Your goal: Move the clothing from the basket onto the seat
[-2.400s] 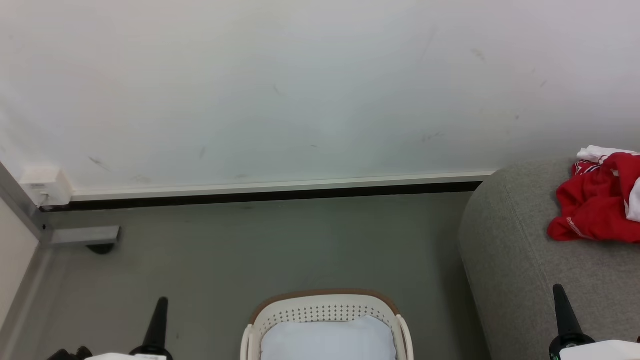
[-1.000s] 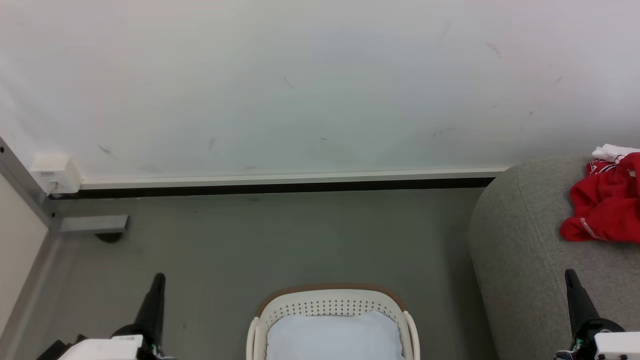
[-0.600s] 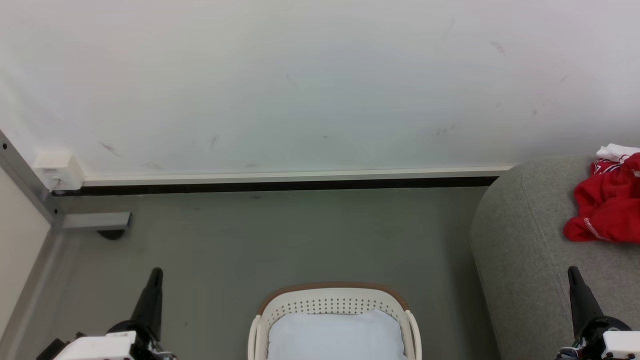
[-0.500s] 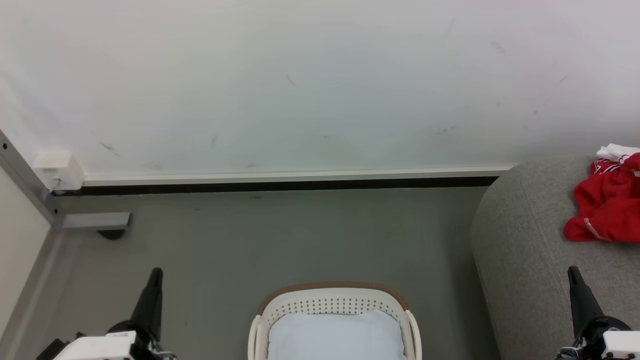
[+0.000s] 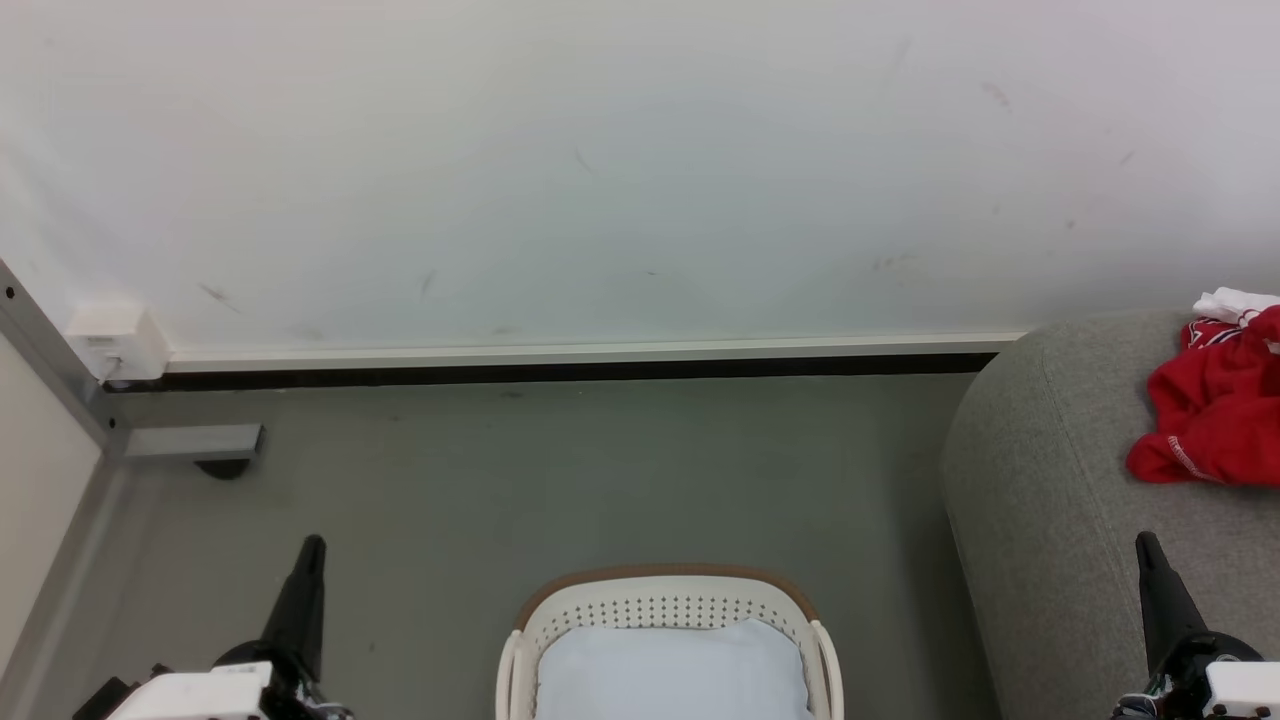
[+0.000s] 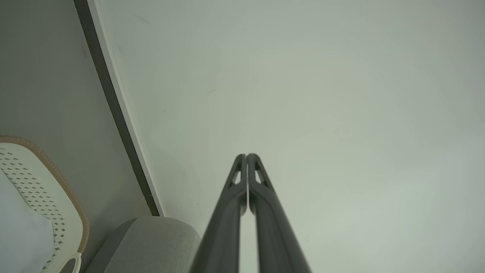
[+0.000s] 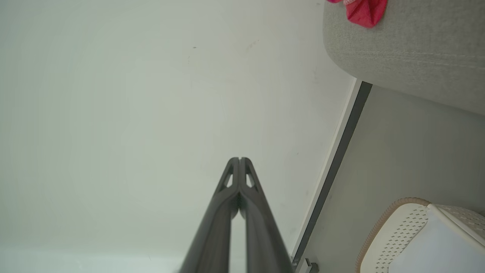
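Observation:
Red clothing (image 5: 1215,410) with white trim and a white cloth piece (image 5: 1235,301) lies bunched on the grey seat (image 5: 1040,500) at the right edge of the head view; a red tip of the clothing (image 7: 363,10) rests on the seat (image 7: 409,45) in the right wrist view. On the floor at bottom centre stands the basket (image 5: 660,610), holding just its pale liner (image 5: 670,675). My left gripper (image 5: 312,545) is shut and empty at lower left, its fingertips (image 6: 246,156) pressed together. My right gripper (image 5: 1145,540) is shut and empty over the seat's front.
A white wall (image 5: 600,170) with a baseboard (image 5: 560,362) runs behind the grey floor (image 5: 560,480). A metal frame leg and foot (image 5: 185,442) with a small white box (image 5: 112,342) stand at the far left. Open floor lies between basket and wall.
The camera shifted slightly, so the scene slid right and the basket rose a little. Both grippers rose a little in view. Over the last half second nothing moved.

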Available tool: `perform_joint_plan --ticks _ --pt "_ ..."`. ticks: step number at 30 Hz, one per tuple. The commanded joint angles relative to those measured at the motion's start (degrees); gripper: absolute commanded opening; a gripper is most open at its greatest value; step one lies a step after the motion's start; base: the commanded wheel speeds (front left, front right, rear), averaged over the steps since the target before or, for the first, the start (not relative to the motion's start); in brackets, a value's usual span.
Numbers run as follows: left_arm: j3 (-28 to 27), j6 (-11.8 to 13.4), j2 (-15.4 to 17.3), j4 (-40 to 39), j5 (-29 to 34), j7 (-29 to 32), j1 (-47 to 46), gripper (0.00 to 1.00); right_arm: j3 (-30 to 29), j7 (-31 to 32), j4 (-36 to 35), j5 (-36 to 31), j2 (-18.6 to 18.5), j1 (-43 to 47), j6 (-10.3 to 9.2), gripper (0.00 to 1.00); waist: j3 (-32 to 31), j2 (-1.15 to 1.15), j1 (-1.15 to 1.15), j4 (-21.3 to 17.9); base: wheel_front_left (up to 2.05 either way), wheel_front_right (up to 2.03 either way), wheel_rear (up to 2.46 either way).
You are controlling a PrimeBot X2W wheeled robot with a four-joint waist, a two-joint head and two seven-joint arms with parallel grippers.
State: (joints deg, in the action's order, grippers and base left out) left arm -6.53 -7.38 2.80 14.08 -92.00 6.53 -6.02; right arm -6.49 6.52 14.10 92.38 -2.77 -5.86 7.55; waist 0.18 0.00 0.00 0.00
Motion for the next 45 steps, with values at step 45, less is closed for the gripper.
perform_joint_plan --ticks 45 --pt "-0.15 -0.32 0.12 -0.01 -0.76 0.22 -0.51 0.0 -0.22 0.22 -0.28 0.08 -0.19 -0.66 -0.12 0.0 0.0 0.0 0.0 0.0 0.0 0.0 0.0"
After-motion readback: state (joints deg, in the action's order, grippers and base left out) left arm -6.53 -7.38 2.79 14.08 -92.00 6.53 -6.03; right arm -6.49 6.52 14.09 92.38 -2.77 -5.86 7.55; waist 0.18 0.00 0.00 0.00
